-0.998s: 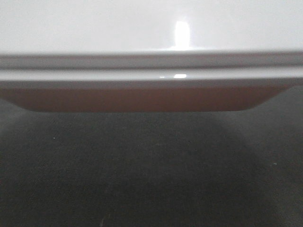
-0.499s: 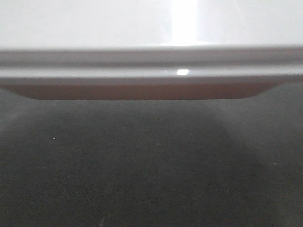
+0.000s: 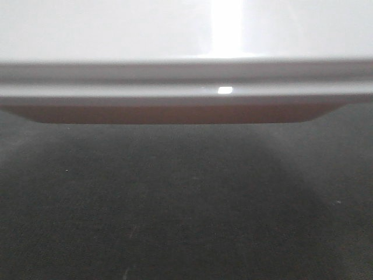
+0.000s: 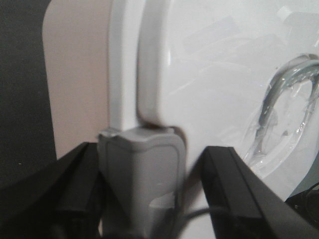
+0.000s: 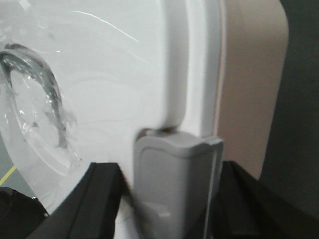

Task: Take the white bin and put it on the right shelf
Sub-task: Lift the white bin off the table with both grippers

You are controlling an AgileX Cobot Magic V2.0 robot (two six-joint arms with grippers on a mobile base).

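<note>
Exterior front-facing view: the white bin (image 3: 186, 29) spans your whole upper frame, very close to the lens. It shows a glossy lid, a grey-shaded rim band and a pinkish strip of body beneath.

Item: dark grey floor (image 3: 186, 221). It fills the lower frame below the bin. You cannot tell from here whether the two touch.

Item: left gripper (image 4: 154, 159), at one short end of the bin. Its black fingers (image 4: 75, 189) bracket a grey latch (image 4: 142, 174) on the rim. One finger lies against the latch, and a shadowed strip shows beside the other. You cannot tell whether this grip is clenched.

Item: right gripper (image 5: 174, 174), at the opposite end. Its fingers (image 5: 102, 199) are at the white bin, on both sides of a second grey latch (image 5: 174, 184).

Item: clear curved recess (image 4: 284, 99) in the lid, inboard of the left latch.

Item: glare spot (image 3: 224, 90), small, on the rim band.
</note>
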